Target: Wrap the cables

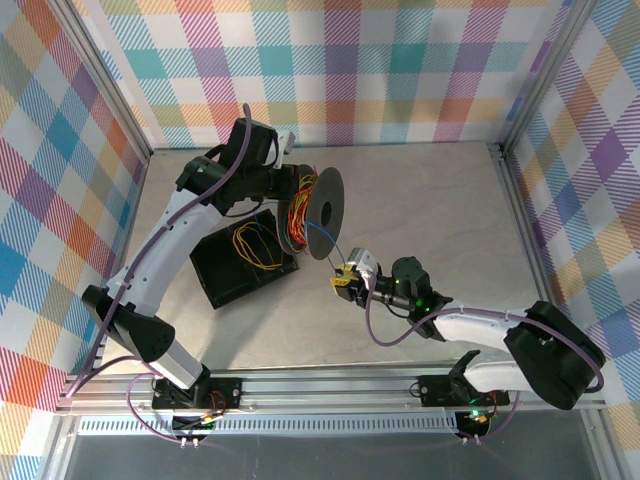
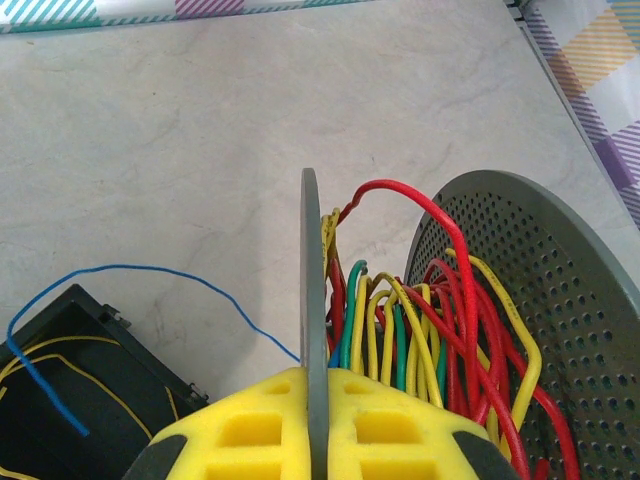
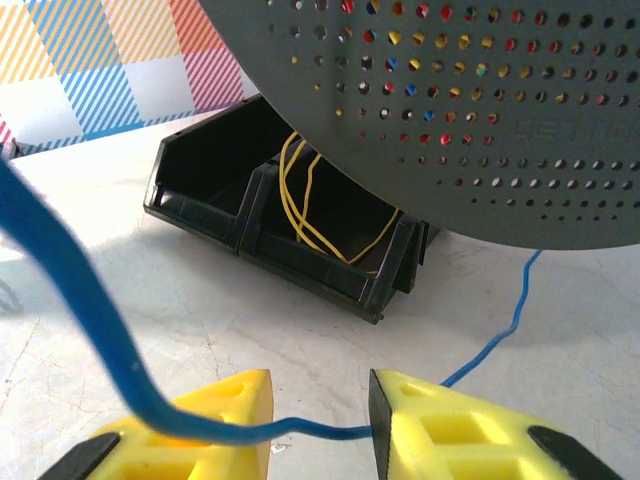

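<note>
Right fingers (image 3: 450,425) apart, blue cable (image 3: 85,295) across their gap; left fingers (image 2: 240,435) clamped on grey disc (image 2: 313,300).

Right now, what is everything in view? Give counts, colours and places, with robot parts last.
spool: one, grey perforated flanges, held in the air by the left gripper
wound cables: many turns, red, yellow and green, between the spool's flanges
blue cable: at least one, blue, from the spool across the right gripper's gap
bin: one, black, two compartments, on the table left of centre
yellow cables: a few loops, yellow, in one bin compartment
table: one, beige
walls: three, plaid, around the table
left gripper: one, yellow pads, shut on a spool flange
right gripper: one, yellow pads, open
arms: two, white and black, near edge
</note>
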Action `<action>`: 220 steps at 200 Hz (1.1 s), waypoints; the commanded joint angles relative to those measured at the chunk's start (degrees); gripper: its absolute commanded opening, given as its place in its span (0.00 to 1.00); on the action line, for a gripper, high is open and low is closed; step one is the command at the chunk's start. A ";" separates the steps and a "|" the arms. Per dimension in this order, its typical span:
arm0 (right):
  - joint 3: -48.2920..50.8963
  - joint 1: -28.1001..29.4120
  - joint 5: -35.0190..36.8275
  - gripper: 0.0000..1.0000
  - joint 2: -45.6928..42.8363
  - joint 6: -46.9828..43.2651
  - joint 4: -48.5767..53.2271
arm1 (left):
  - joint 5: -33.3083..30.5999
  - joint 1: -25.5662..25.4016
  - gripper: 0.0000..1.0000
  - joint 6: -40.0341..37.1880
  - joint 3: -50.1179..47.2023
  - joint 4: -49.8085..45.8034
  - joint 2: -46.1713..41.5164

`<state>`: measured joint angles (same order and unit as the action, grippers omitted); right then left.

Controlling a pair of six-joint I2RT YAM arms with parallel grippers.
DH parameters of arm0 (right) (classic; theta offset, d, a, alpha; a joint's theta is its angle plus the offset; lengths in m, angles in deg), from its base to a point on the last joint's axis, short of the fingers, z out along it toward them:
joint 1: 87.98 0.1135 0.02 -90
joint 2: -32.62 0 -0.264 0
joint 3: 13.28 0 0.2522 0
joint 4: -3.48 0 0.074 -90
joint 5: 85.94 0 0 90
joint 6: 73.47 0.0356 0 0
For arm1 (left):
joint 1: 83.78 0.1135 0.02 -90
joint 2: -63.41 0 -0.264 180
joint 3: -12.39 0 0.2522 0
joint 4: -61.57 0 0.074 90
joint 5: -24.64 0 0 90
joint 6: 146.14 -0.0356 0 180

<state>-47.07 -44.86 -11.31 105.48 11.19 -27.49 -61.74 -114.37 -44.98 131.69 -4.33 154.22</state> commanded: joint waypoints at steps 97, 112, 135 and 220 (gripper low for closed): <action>-7.95 0.82 2.18 0.00 -10.82 1.05 22.20 | -2.88 0.58 0.00 -0.86 -1.65 5.95 -2.21; -12.63 0.74 5.99 0.00 -14.50 0.54 33.18 | -4.95 0.04 0.00 -2.19 -3.33 6.50 -2.12; -23.28 0.51 13.47 0.00 -15.08 -1.34 50.58 | -7.43 -1.94 0.00 -5.16 -5.96 7.54 -2.20; -69.32 -25.85 19.35 0.00 11.36 -0.72 90.95 | 0.38 -5.26 0.00 -13.39 -18.27 9.80 -13.48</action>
<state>-106.41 -63.90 8.69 110.90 8.35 50.80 -66.88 -118.76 -54.88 114.05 1.53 148.16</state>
